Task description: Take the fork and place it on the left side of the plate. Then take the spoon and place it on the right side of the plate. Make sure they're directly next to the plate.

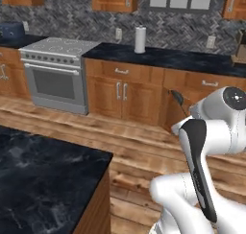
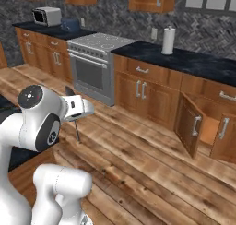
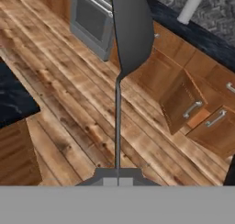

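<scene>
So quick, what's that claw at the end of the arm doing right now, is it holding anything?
Gripper: shut on the spoon, gripped partway along its handle, the oval bowl pointing away over the wooden floor.

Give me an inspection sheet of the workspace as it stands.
Surface: dark marble island counter beside the arm, bare where visible.
Job's things: spoon held partway along its handle, off any surface, over the wooden floor.
Clutter: paper towel roll and toaster on the back counter.
Grippers: gripper shut on the spoon.
Cables: nothing seen.
Surroundings: stove; one lower cabinet door stands open.
</scene>
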You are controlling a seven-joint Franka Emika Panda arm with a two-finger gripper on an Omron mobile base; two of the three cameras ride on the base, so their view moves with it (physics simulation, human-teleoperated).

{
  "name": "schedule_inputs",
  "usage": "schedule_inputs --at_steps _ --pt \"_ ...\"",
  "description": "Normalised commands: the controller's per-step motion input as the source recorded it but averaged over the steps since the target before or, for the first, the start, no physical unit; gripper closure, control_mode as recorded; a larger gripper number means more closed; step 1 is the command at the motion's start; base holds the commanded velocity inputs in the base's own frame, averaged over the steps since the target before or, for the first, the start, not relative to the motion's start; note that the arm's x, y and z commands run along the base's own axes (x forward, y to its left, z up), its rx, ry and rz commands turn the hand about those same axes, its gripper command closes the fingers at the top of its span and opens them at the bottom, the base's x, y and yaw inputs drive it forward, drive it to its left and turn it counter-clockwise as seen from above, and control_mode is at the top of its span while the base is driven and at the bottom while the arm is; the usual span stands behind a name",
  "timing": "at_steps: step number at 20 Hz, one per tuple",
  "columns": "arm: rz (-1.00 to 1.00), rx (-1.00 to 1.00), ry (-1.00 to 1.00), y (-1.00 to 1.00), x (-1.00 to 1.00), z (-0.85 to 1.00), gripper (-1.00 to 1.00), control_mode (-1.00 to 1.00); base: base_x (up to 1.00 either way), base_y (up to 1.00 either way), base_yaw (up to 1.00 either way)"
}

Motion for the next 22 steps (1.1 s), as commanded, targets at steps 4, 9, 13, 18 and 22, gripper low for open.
schedule_inputs --at_steps 4,9,13,18,22 --pt "0.0 0.0 0.0 0.0 0.0 0.0 1.0 1.0 -0.76 0.59 0.28" --pt "0.0 0.0 0.0 0.0 0.0 0.0 1.0 1.0 -0.79 0.61 0.28" --pt "0.0 0.0 0.0 0.0 0.0 0.0 1.0 1.0 -0.82 0.72 0.26" --pt "0.0 0.0 0.0 0.0 0.0 0.0 1.0 1.0 -0.87 0.81 0.23" --pt "0.0 0.0 0.0 0.0 0.0 0.0 1.0 1.0 -0.89 0.9 0.22"
